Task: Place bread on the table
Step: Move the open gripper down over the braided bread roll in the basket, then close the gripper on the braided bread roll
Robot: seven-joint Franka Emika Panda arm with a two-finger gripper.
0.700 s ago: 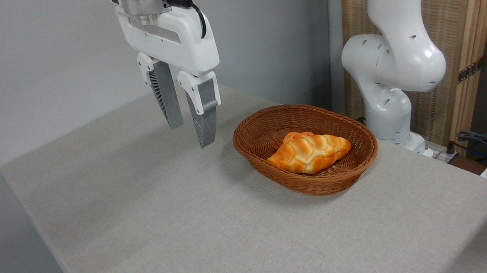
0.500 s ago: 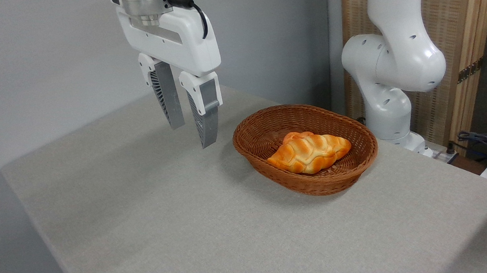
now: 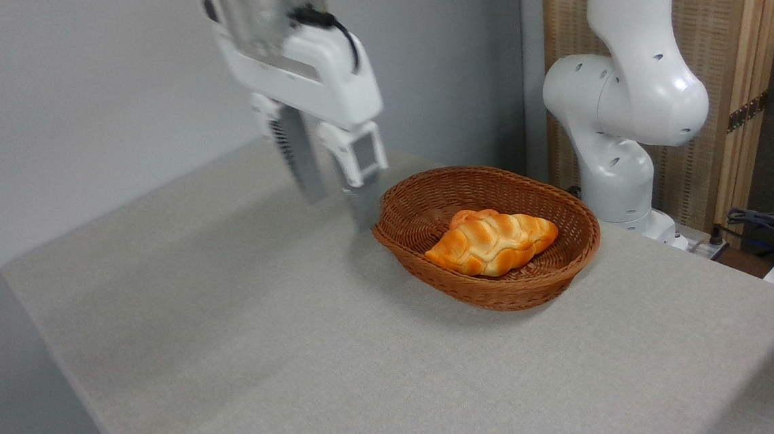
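While the bread (image 3: 491,241) lies in the basket (image 3: 420,201) at centre right, the gripper (image 3: 339,210) hangs left of the rim, jaws apart and empty (blurred). Descending too near the wicker could snag a finger and drag the basket across the table (image 3: 232,337).

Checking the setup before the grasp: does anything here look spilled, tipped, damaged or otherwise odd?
Nothing stands out. The basket sits flat on the table, the bread lies whole inside it, and the open gripper hangs empty beside the basket's left rim, blurred by motion.
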